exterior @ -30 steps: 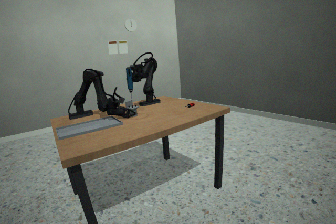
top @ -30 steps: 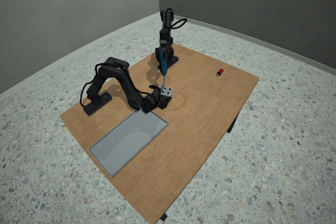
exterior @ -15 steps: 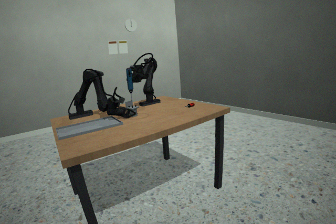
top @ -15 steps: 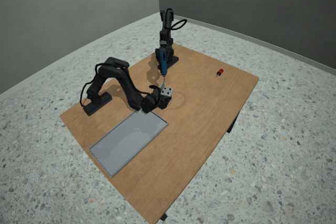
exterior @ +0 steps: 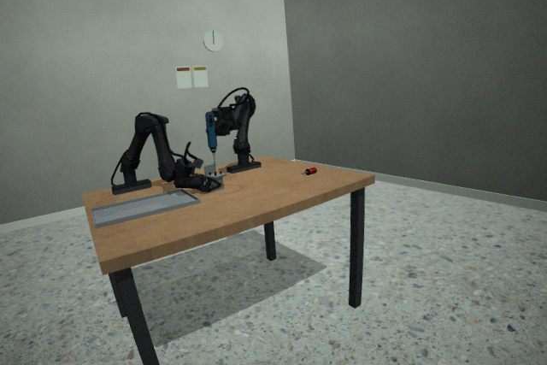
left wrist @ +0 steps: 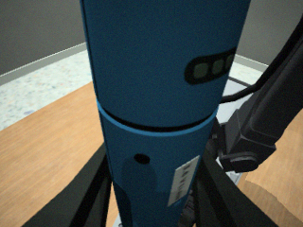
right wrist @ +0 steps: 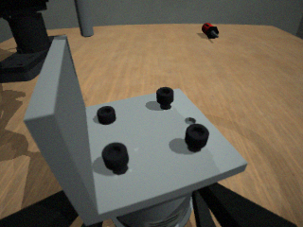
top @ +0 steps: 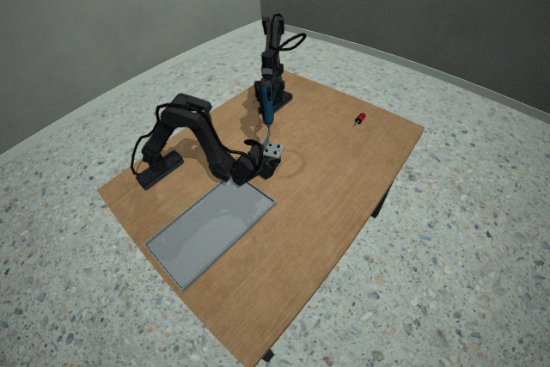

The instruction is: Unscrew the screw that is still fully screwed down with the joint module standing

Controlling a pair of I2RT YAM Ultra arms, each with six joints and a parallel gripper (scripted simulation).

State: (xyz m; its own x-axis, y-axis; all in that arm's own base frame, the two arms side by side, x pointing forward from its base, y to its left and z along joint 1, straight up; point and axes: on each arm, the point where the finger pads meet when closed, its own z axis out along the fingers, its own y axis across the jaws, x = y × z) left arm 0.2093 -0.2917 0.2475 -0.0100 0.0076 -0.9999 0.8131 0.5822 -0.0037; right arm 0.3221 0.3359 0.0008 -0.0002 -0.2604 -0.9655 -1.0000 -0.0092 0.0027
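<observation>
The joint module [top: 267,162] [exterior: 212,183] [right wrist: 152,217] stands on the table with the grey L-shaped bracket [top: 272,149] [exterior: 214,171] [right wrist: 156,142] on top. Four black screws show on the bracket in the right wrist view; the back left one [right wrist: 106,113] sits lowest, and the others [right wrist: 165,96] [right wrist: 196,135] [right wrist: 115,156] stand a little proud. My right gripper [top: 265,164] [exterior: 206,182] [right wrist: 150,173] grips the module's body from the side. My left gripper [top: 265,86] [exterior: 215,124] [left wrist: 152,149] is shut on the blue electric screwdriver [top: 266,98] [exterior: 210,131] [left wrist: 156,95], held upright. Its bit [right wrist: 85,19] hangs just behind the bracket's upright wall, off the screws.
A small red screwdriver [top: 359,119] [exterior: 309,171] [right wrist: 209,29] lies far off on the table. A grey tray [top: 208,229] [exterior: 137,208] lies beside the right arm. The left arm's base [top: 276,98] [right wrist: 24,52] stands behind the module.
</observation>
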